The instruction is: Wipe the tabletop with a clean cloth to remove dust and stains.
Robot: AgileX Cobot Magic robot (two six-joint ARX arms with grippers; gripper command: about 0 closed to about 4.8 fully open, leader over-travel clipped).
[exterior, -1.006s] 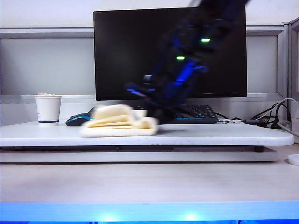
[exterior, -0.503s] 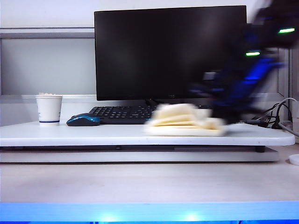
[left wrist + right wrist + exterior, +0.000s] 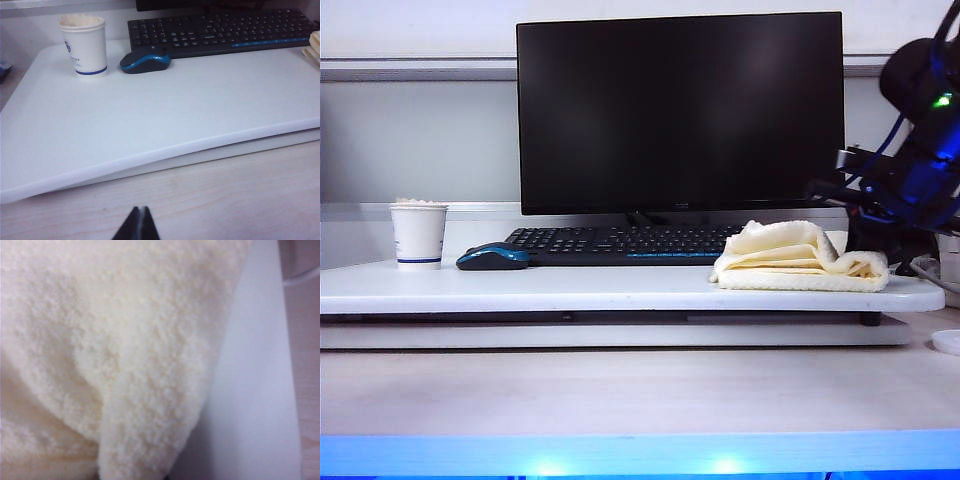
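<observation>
Readable text: I find none | white paper cup (image 3: pixel 85 46): small blue print, too blurred for me to read

The right gripper (image 3: pixel 855 245) is held low at the right end of the tabletop (image 3: pixel 620 288), closed on the cloth (image 3: pixel 800 258), its arm bent above that end. The left gripper (image 3: pixel 137 225) is kept off the tabletop's front edge, fingers (image 3: pixel 131 227) pressed together, empty.
</observation>
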